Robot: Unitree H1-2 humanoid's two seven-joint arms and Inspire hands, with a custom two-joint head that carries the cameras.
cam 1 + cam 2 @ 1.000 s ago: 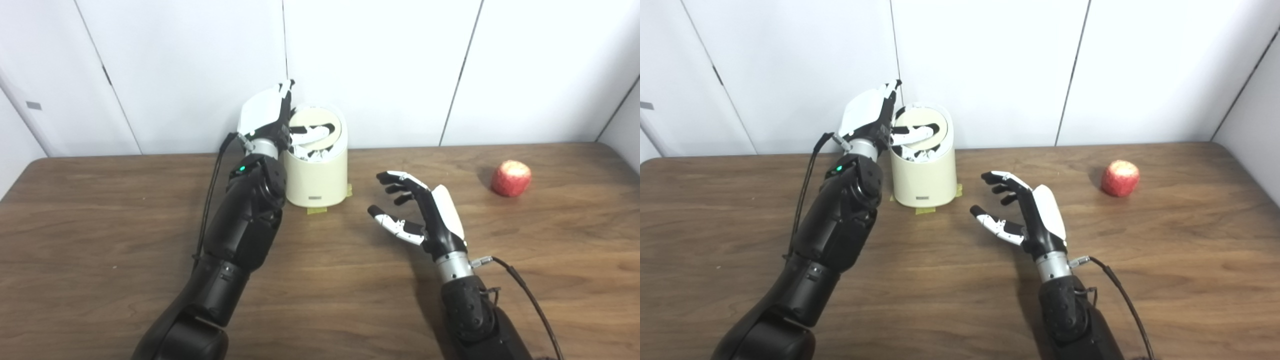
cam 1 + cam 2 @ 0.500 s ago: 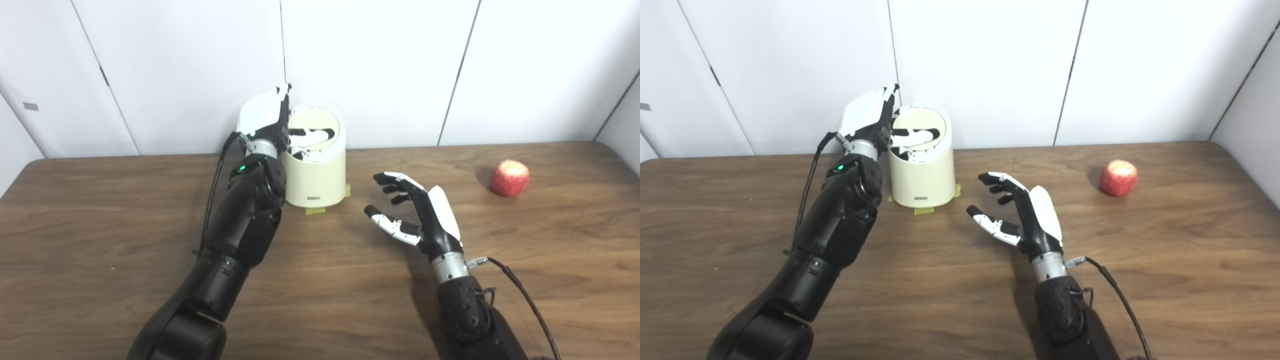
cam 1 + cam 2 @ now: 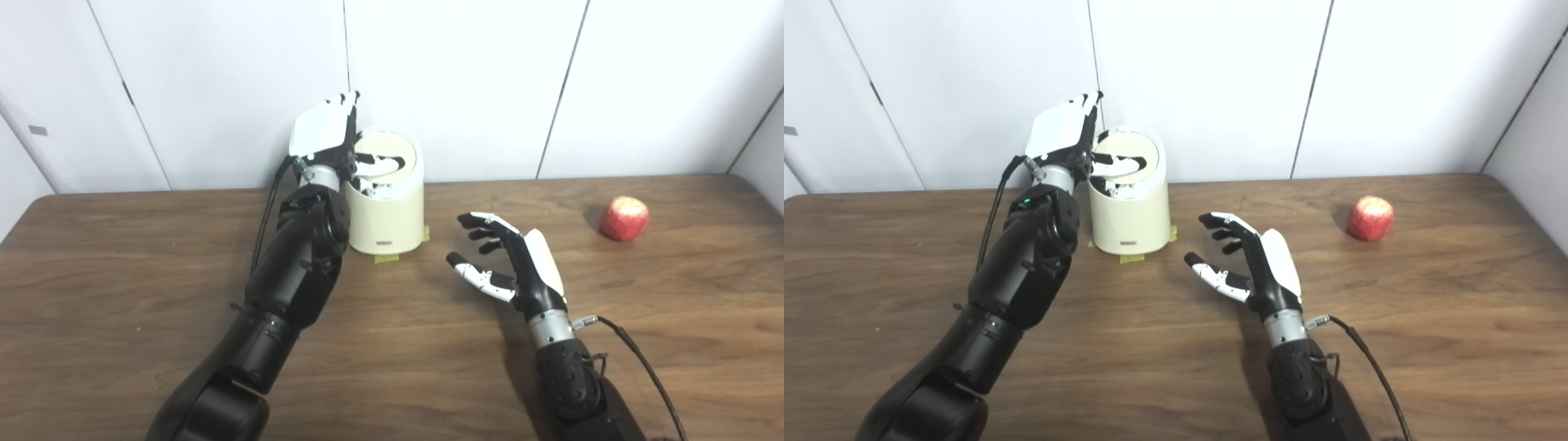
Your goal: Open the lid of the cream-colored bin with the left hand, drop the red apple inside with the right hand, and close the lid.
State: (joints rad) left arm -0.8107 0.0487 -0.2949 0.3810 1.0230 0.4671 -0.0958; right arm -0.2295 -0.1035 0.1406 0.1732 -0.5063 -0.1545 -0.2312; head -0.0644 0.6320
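The apple is sitting on the table at the far right, well apart from everything else, and it is lying to the right of and beyond the right hand, so that hand is by far the nearer one to it. The right hand is hovering mid-table with its fingers spread and curled, holding nothing, palm turned toward the left, away from the apple; it will likely need to swing out to the right and turn to reach it. The bin is standing at the back by the wall, left of the right hand, with tape at its base. The left hand is working at the lid, thumb lying across the tilted disc; whether it is gripping or only pressing I cannot tell.
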